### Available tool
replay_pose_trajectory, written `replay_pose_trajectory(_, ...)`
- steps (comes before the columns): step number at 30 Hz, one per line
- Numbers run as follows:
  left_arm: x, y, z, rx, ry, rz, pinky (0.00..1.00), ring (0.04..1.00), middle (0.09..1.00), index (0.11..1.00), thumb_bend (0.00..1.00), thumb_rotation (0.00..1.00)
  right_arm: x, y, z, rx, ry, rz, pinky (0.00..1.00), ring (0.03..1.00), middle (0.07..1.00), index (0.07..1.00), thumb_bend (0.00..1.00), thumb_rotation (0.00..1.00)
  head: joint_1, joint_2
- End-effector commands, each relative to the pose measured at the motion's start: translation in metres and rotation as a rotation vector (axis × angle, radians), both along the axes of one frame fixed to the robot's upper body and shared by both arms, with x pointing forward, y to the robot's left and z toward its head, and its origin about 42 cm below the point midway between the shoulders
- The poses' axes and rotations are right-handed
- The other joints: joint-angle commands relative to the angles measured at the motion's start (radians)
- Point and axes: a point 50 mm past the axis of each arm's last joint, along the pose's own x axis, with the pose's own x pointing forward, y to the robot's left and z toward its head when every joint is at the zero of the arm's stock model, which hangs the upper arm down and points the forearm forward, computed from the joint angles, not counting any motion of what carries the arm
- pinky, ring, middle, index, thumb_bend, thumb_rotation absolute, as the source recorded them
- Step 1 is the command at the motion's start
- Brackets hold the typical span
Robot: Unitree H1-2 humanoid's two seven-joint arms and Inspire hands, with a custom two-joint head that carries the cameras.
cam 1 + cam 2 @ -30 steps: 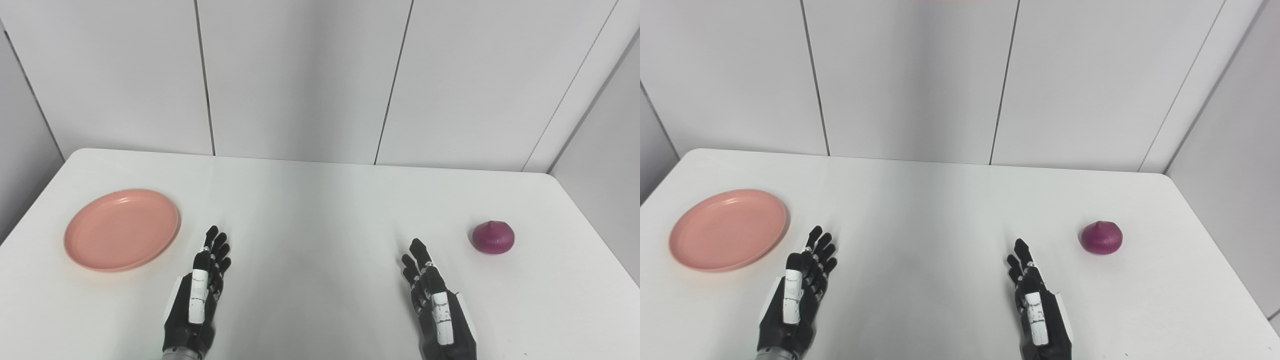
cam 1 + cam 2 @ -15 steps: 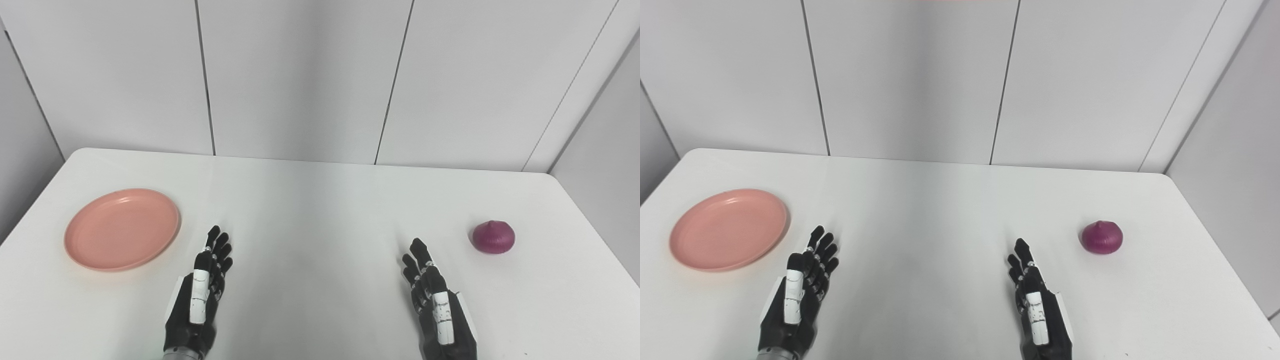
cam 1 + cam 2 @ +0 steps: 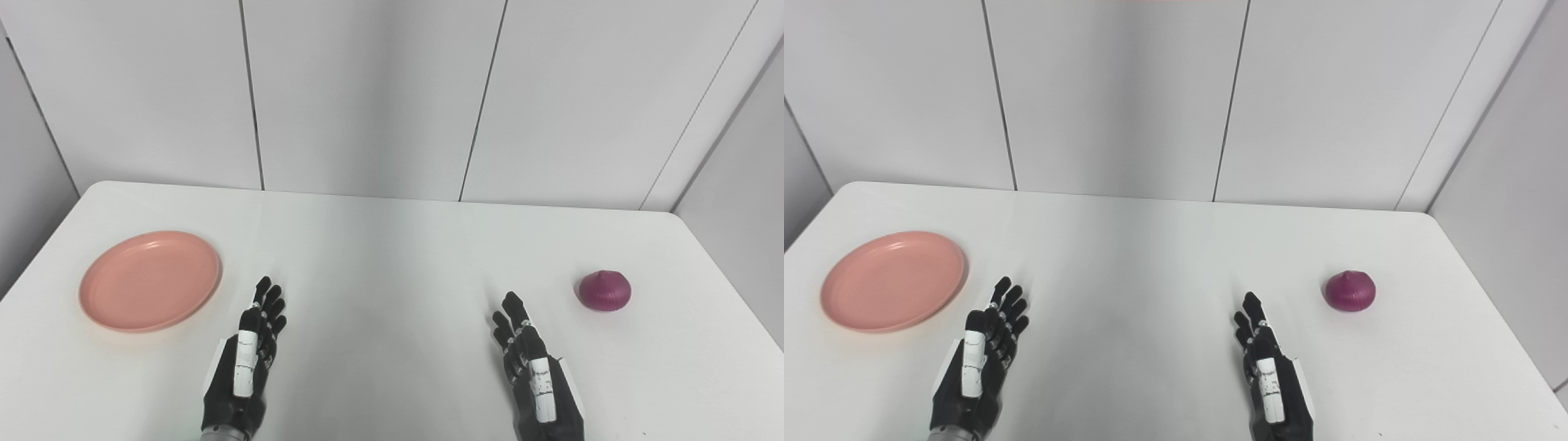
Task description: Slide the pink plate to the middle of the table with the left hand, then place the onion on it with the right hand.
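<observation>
Against the frame a second ago almost nothing has changed: the hands, the plate and the onion lie where they were.

The onion [image 3: 605, 290] rests on the white table [image 3: 392, 257] at the right side, well apart from the right hand and a little beyond it. It stands upright, its pointed tip up and its flat, broad body lying across; any finer lean is hard to judge from this height.

The pink plate [image 3: 149, 280] lies flat at the left side of the table, right way up, with nothing in it. It is round, so it has no long axis to speak of. Its near right rim is close to the left hand's fingertips [image 3: 264, 285] but not touching them.

Both hands hover low over the near edge, edge-on, fingers straight and pointing away toward the wall, held close together with slight gaps, holding nothing.
</observation>
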Motion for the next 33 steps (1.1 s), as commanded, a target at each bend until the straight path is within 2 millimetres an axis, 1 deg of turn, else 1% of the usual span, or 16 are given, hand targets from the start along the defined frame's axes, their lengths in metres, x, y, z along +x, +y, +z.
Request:
replay_pose_trajectory(1, -0.033, -0.003, -0.018, -0.026, 0.074, 0.037, 1.0, 1.0, 1.0, 1.0, 0.85, 1.0, -0.022, -0.018, -0.034, -0.022, 0.125, -0.014, 1.0, 0.989, 0.998, 0.977, 0.84, 0.91, 0.024, -0.009)
replay_pose_trajectory(2, -0.033, -0.004, -0.019, -0.029, 0.074, 0.036, 1.0, 1.0, 1.0, 1.0, 0.85, 1.0, -0.022, -0.019, -0.035, -0.025, 0.125, -0.012, 1.0, 0.99, 0.998, 0.978, 0.84, 0.91, 0.028, -0.011)
replay_pose_trajectory(3, -0.033, -0.006, -0.019, -0.032, 0.071, 0.033, 1.0, 1.0, 1.0, 1.0, 0.85, 1.0, -0.022, -0.022, -0.035, -0.022, 0.125, -0.009, 1.0, 0.992, 0.999, 0.98, 0.84, 0.92, 0.057, -0.021)
replay_pose_trajectory(4, -0.033, -0.008, -0.02, -0.034, 0.069, 0.03, 1.0, 1.0, 1.0, 1.0, 0.84, 1.0, -0.022, -0.024, -0.036, -0.019, 0.124, -0.006, 1.0, 0.997, 1.0, 0.984, 0.83, 0.91, 0.057, -0.021)
replay_pose_trajectory(5, -0.033, -0.011, -0.021, -0.036, 0.069, 0.03, 1.0, 1.0, 1.0, 1.0, 0.84, 0.99, -0.023, -0.027, -0.037, -0.016, 0.127, -0.008, 1.0, 0.999, 1.0, 0.985, 0.83, 0.91, 0.098, -0.034)
replay_pose_trajectory(6, -0.033, -0.013, -0.022, -0.037, 0.07, 0.03, 1.0, 1.0, 1.0, 1.0, 0.83, 0.99, -0.023, -0.03, -0.038, -0.014, 0.129, -0.01, 1.0, 0.997, 1.0, 0.982, 0.83, 0.91, 0.098, -0.034)
replay_pose_trajectory(7, -0.033, -0.017, -0.023, -0.037, 0.07, 0.031, 1.0, 1.0, 1.0, 1.0, 0.82, 0.99, -0.024, -0.033, -0.038, -0.016, 0.126, -0.01, 1.0, 0.997, 1.0, 0.983, 0.83, 0.91, 0.138, -0.046)
replay_pose_trajectory(8, -0.033, -0.019, -0.024, -0.037, 0.071, 0.032, 1.0, 1.0, 1.0, 1.0, 0.82, 0.99, -0.024, -0.036, -0.039, -0.017, 0.123, -0.01, 1.0, 0.998, 1.0, 0.987, 0.82, 0.91, 0.138, -0.046)
replay_pose_trajectory(9, -0.033, -0.022, -0.025, -0.037, 0.07, 0.033, 1.0, 1.0, 1.0, 1.0, 0.81, 0.99, -0.024, -0.039, -0.04, -0.021, 0.12, -0.007, 1.0, 0.999, 1.0, 0.99, 0.82, 0.91, 0.174, -0.056)
replay_pose_trajectory(12, -0.032, -0.034, -0.028, -0.033, 0.068, 0.036, 1.0, 1.0, 1.0, 1.0, 0.82, 0.98, -0.024, -0.05, -0.042, -0.021, 0.123, -0.005, 1.0, 1.0, 1.0, 0.999, 0.81, 0.93, 0.225, -0.076)
replay_pose_trajectory(17, -0.031, -0.046, -0.032, -0.035, 0.062, 0.047, 1.0, 1.0, 1.0, 1.0, 0.81, 0.96, -0.023, -0.061, -0.047, -0.01, 0.129, -0.004, 1.0, 1.0, 1.0, 1.0, 0.83, 0.93, 0.254, -0.101)
replay_pose_trajectory(18, -0.03, -0.048, -0.032, -0.034, 0.063, 0.051, 1.0, 1.0, 1.0, 1.0, 0.81, 0.97, -0.023, -0.063, -0.048, -0.01, 0.131, 0.0, 1.0, 1.0, 1.0, 1.0, 0.83, 0.93, 0.265, -0.111)
replay_pose_trajectory(22, -0.03, -0.054, -0.032, -0.027, 0.058, 0.059, 1.0, 1.0, 1.0, 1.0, 0.8, 0.98, -0.023, -0.067, -0.052, -0.017, 0.139, 0.01, 1.0, 1.0, 1.0, 1.0, 0.83, 0.94, 0.29, -0.127)
replay_pose_trajectory(25, -0.029, -0.056, -0.032, -0.022, 0.055, 0.063, 1.0, 1.0, 1.0, 1.0, 0.79, 0.99, -0.023, -0.069, -0.054, -0.019, 0.143, 0.011, 1.0, 1.0, 1.0, 1.0, 0.8, 0.96, 0.3, -0.132)
replay_pose_trajectory(29, -0.029, -0.058, -0.033, -0.016, 0.058, 0.067, 1.0, 1.0, 1.0, 1.0, 0.8, 0.98, -0.023, -0.07, -0.055, -0.011, 0.157, 0.017, 1.0, 1.0, 1.0, 1.0, 0.75, 0.99, 0.332, -0.145)
replay_pose_trajectory(33, -0.028, -0.057, -0.035, -0.009, 0.061, 0.066, 1.0, 1.0, 1.0, 1.0, 0.81, 0.98, -0.024, -0.07, -0.056, -0.007, 0.16, 0.027, 1.0, 1.0, 1.0, 1.0, 0.71, 1.0, 0.344, -0.151)
